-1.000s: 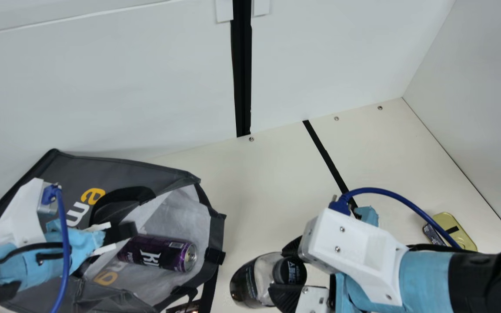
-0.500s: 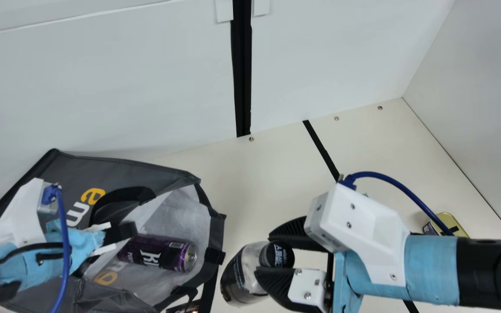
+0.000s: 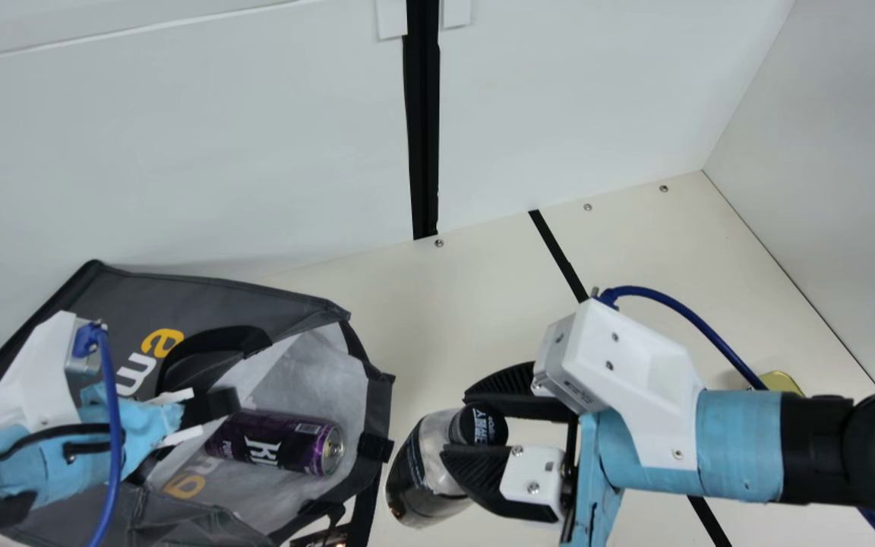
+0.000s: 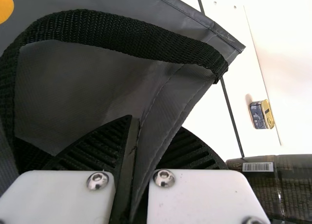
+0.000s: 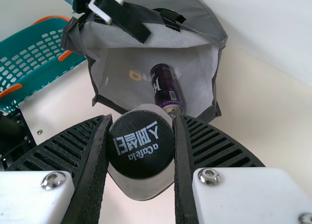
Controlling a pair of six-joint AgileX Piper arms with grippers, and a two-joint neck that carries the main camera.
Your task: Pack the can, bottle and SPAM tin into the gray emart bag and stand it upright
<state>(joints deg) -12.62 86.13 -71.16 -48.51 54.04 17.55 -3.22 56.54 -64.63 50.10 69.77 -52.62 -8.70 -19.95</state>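
Note:
My left gripper [image 3: 213, 406] is at the gray emart bag [image 3: 202, 296], which lies on its side, mouth toward the middle. In the left wrist view, the left gripper [image 4: 139, 160] is shut on the bag's rim. The purple can [image 3: 278, 443] rests inside the bag on its pale lining. My right gripper [image 3: 483, 425] is shut on the bottle [image 3: 426, 467] near its black cap, the bottle tilted outside the bag mouth. From the right wrist, the gripper [image 5: 141, 146] has a finger on each side of the cap [image 5: 141, 143]. The SPAM tin [image 3: 781, 381] sits partly behind the right arm.
White walls [image 3: 217, 152] rise behind and at the right of the cream table [image 3: 475, 304]. A teal basket [image 5: 39, 58] with orange handles stands beyond the bag in the right wrist view. Bare table separates the bag from the tin.
My right gripper has moved up and left in the main view, and the bottle has shifted with it slightly toward the bag. The right arm now covers more of the tin. My left arm stays still.

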